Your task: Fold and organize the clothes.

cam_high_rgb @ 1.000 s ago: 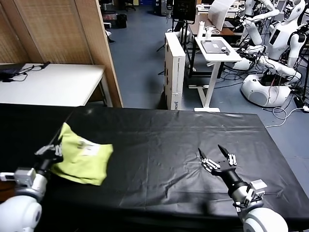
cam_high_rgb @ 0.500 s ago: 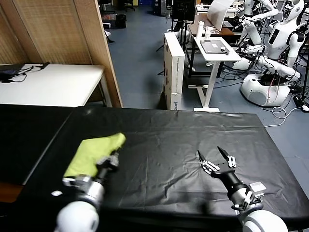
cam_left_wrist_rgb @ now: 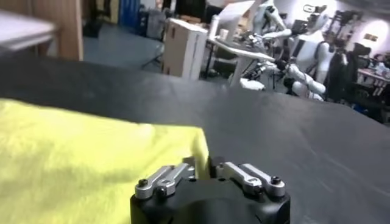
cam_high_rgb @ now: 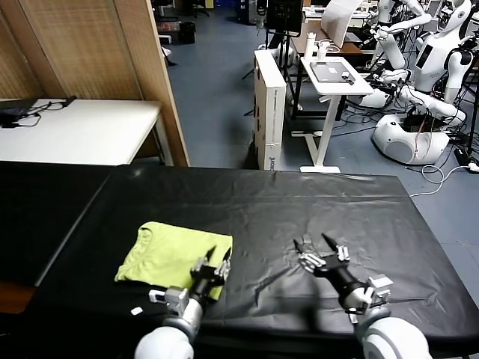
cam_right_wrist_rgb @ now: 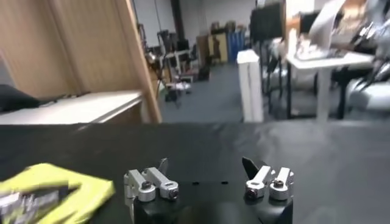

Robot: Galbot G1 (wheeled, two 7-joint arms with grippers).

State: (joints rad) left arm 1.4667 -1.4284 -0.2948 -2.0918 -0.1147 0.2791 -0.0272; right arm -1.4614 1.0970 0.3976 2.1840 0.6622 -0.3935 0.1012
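The left gripper [cam_high_rgb: 213, 264] is hovering at the shirt's five o'clock corner, fingers parted a little and pinching nothing, probably letting the fold settle. The T-shirt [cam_high_rgb: 174, 251] is lying as a folded bundle on the black table [cam_high_rgb: 299, 202], left of centre. At three o'clock, well apart, the right gripper [cam_high_rgb: 320, 250] is moving in toward the shirt, spread wide and empty.

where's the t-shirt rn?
In the head view the t-shirt lies folded on the black table, on the robot's left side near the front edge, with the left claw at its right-hand edge.
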